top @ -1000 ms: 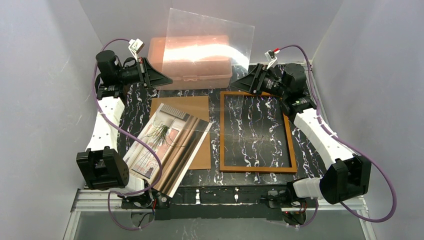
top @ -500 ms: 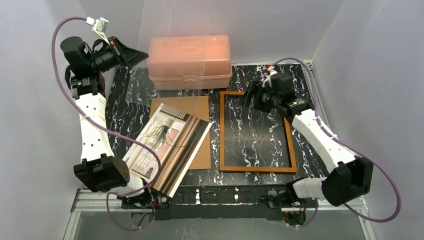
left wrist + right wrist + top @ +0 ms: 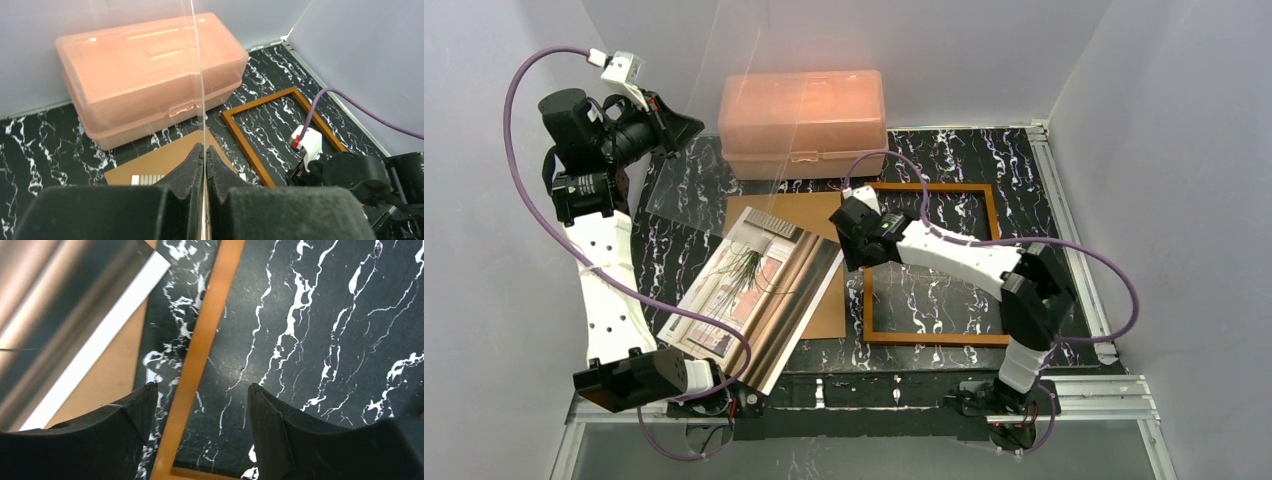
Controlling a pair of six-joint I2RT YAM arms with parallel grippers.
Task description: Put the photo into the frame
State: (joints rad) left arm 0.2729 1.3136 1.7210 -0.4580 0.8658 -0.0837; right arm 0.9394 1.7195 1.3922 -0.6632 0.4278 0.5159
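Observation:
The photo [image 3: 759, 295], a glossy beige-pink print with a dark plant, lies tilted at the front left, partly on the brown backing board [image 3: 799, 205]. The frame [image 3: 934, 338], a thin orange-brown border, lies flat right of it. My right gripper [image 3: 849, 245] hangs open low over the frame's left border [image 3: 202, 340], one finger on each side of it [image 3: 202, 386]; the photo's corner [image 3: 60, 315] shows beside it. My left gripper [image 3: 686, 128] is raised at the back left, shut [image 3: 205, 147] on the edge of a clear sheet [image 3: 197, 75].
A pink translucent box [image 3: 804, 120] stands at the back centre. The clear sheet [image 3: 694, 175] hangs in front of its left end. The backing board [image 3: 160, 162] lies under the photo. Grey walls close in on three sides.
The right gripper swung forward-left to the frame's left border. The left arm lifted the sheet up and to the left.

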